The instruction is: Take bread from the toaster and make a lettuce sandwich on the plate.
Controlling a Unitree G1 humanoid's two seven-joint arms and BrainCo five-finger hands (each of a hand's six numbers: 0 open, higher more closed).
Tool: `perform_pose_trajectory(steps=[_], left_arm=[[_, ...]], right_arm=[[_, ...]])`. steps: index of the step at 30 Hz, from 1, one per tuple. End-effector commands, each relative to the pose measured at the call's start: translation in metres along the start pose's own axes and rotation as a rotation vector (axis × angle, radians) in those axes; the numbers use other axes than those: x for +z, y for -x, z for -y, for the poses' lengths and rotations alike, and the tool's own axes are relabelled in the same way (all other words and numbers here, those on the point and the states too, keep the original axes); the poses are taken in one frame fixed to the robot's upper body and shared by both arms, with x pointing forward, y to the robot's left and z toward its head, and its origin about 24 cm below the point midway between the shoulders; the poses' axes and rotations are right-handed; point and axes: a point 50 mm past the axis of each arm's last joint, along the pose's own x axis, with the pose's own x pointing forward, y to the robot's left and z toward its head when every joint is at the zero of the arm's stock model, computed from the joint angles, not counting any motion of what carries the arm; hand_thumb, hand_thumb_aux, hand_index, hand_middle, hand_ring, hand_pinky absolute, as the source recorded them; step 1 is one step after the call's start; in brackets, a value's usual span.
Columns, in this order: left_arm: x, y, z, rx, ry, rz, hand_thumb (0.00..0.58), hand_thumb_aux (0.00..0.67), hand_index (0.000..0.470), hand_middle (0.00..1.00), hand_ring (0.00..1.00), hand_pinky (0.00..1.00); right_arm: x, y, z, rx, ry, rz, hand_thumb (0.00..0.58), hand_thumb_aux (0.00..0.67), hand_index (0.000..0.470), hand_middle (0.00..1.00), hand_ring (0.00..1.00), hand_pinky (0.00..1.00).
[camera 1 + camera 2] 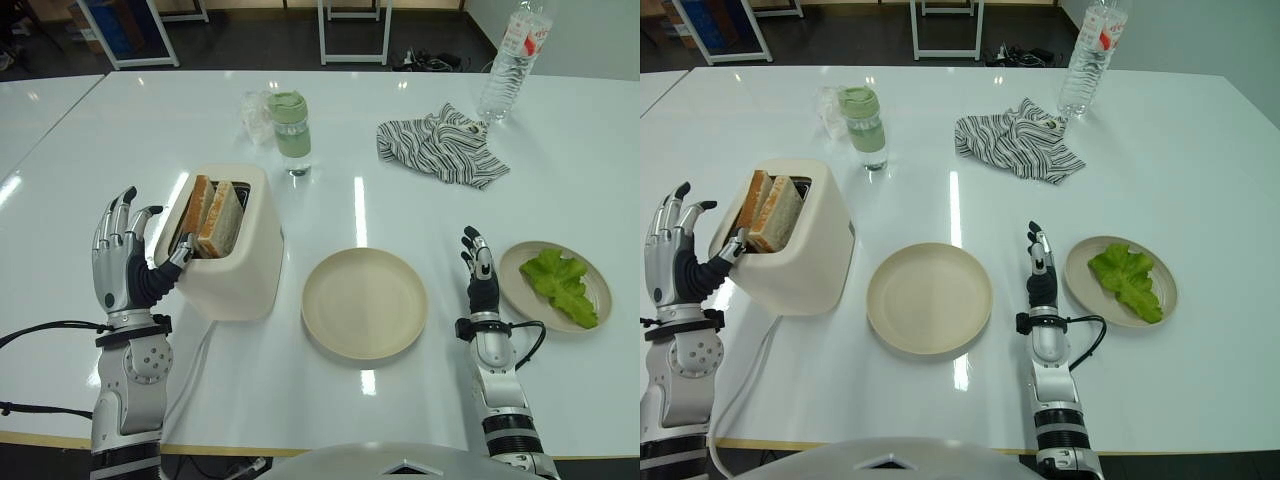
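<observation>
White table (400,140), bread (215,215) in toaster (245,270) just beside left robot hand (120,262), spread apart, holding nothing

No print can be read
Water bottle (508,62) at one o'clock bears a label (522,35), its print too small to read

cams: head stereo pair | facing forward-down — near | shared: same table (150,130)
</observation>
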Motion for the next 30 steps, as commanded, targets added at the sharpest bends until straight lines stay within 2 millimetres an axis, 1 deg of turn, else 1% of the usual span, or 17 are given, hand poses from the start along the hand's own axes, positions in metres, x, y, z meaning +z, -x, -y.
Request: perform_pose_trajectory(steps=[1,6,11,15,20,23,25,30], left_arm=[[-0.005,0.006,0.007,-0.057,-0.033,-0.022,0.398,0.294,0.206,0.00,0.00,0.00],[-0.001,0.006,0.006,-0.038,-0.032,-0.005,0.395,0.292,0.205,0.00,0.00,0.00],[0.003,0.004,0.004,-0.014,-0.028,0.018,0.405,0.302,0.212,0.00,0.00,0.00],[0.007,0.005,0.002,0.005,-0.027,0.033,0.387,0.284,0.199,0.00,0.00,0.00],[0.010,0.004,0.002,0.018,-0.032,0.053,0.379,0.276,0.194,0.00,0.00,0.00],[0.011,0.004,0.002,0.019,-0.036,0.061,0.357,0.255,0.179,0.00,0.00,0.00],[0.012,0.003,0.003,0.015,-0.037,0.064,0.374,0.271,0.190,0.00,0.00,0.00],[0.008,0.001,0.008,-0.012,-0.038,0.037,0.387,0.284,0.199,0.00,0.00,0.00]], right_arm=[[-0.004,0.002,0.002,-0.001,0.024,-0.021,0.000,0.000,0.000,0.00,0.00,0.00],[-0.005,0.002,0.002,-0.002,0.029,-0.025,0.000,0.000,0.000,0.00,0.00,0.00],[-0.006,0.002,0.002,0.000,0.032,-0.029,0.000,0.000,0.000,0.00,0.00,0.00],[-0.007,0.002,0.002,0.001,0.034,-0.033,0.000,0.000,0.000,0.00,0.00,0.00],[-0.008,0.002,0.002,0.004,0.036,-0.036,0.000,0.000,0.000,0.00,0.00,0.00],[-0.008,0.002,0.002,0.005,0.036,-0.038,0.000,0.000,0.000,0.00,0.00,0.00],[-0.009,0.002,0.002,0.005,0.037,-0.041,0.000,0.000,0.000,0.00,0.00,0.00],[-0.009,0.002,0.002,0.006,0.037,-0.042,0.000,0.000,0.000,0.00,0.00,0.00]])
